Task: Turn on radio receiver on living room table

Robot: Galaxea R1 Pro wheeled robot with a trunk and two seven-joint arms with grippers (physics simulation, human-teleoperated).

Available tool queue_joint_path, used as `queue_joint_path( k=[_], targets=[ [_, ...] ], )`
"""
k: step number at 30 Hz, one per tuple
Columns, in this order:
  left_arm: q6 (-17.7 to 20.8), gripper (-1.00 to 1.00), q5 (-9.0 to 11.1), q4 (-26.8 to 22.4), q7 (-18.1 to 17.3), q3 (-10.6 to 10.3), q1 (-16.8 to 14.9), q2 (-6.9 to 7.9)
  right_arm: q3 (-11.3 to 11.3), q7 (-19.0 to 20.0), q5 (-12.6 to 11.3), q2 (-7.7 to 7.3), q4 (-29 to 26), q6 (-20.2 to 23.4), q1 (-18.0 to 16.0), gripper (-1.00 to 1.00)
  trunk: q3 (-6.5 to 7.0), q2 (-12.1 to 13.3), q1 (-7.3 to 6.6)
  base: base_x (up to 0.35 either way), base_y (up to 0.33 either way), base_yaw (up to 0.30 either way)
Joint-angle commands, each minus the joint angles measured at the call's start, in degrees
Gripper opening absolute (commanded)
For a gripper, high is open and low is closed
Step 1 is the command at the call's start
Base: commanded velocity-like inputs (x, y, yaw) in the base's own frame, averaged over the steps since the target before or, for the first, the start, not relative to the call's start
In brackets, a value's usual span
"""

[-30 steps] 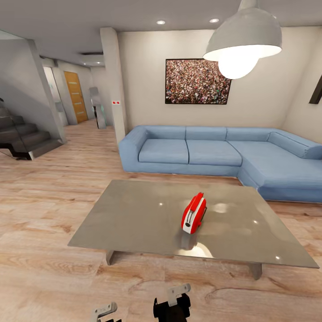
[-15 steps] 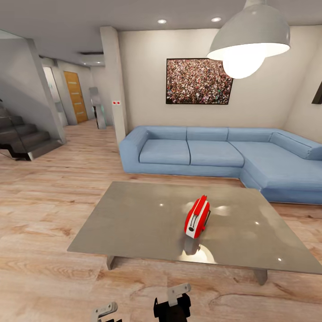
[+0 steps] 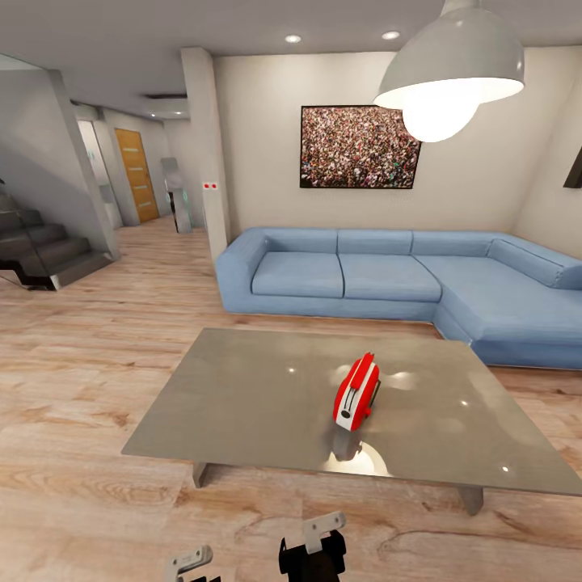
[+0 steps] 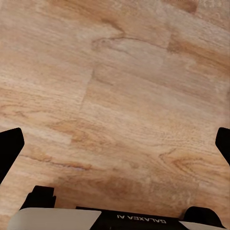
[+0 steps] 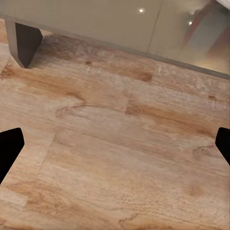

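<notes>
Radio receiver (image 3: 356,397) stands on edge on the coffee table (image 3: 242,404), right of the table's centre and somewhat toward the near edge, narrow end facing the robot. The glossy grey top mirrors it just below.

Blue L-shaped sofa (image 3: 388,279) sits beyond the table's far edge, with the crowd-photo picture (image 3: 360,147) on the wall above it. Pendant lamp (image 3: 449,69) hangs above the table's right side.

Both arms are low, short of the table's near edge, over the wood plank floor (image 3: 81,388). Left gripper (image 4: 115,143): fingertips at opposite margins of the left wrist view, spread wide, nothing between them but floor. Right gripper (image 5: 115,143): likewise spread and empty; its wrist view takes in the table's near edge and one dark block leg (image 5: 24,43).

Handling, judged: a small rigid shell, probably light, with a slick finish. Balanced on a narrow edge on a smooth top, it would likely slide or tip under a sideways push. Better to press the switch or dial while bracing the opposite face, or to pinch across the two broad red faces. The control's position cannot be made out from here.
</notes>
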Motion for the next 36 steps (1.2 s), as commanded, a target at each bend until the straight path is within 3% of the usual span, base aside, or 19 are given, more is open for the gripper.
queue_joint_path(
  k=[1, 10, 19, 36],
  targets=[
    [0.0, 1.00, 0.0, 0.0, 0.0, 0.0, 0.0, 0.00, 0.0, 0.0, 0.0, 0.00, 0.0, 0.0, 0.0, 1.00, 0.00, 0.0, 0.00, 0.000, 0.000, 0.000],
    [0.0, 1.00, 0.0, 0.0, 0.0, 0.0, 0.0, 0.00, -0.4, 0.0, 0.0, 0.00, 0.0, 0.0, 0.0, 1.00, 0.00, 0.0, 0.00, 0.000, 0.000, 0.000],
    [0.0, 1.00, 0.0, 0.0, 0.0, 0.0, 0.0, 0.09, -1.1, 0.0, -2.2, 0.00, -0.1, 0.0, 0.0, 1.00, 0.00, 0.0, 0.00, 0.007, 0.005, 0.000],
    [0.0, 1.00, -0.1, 0.1, 0.0, 0.0, 0.0, 0.09, -1.1, 0.0, -2.5, 0.00, 0.0, 0.0, 0.0, 1.00, 0.00, 0.0, 0.00, 0.271, 0.101, 0.000]
  ],
)
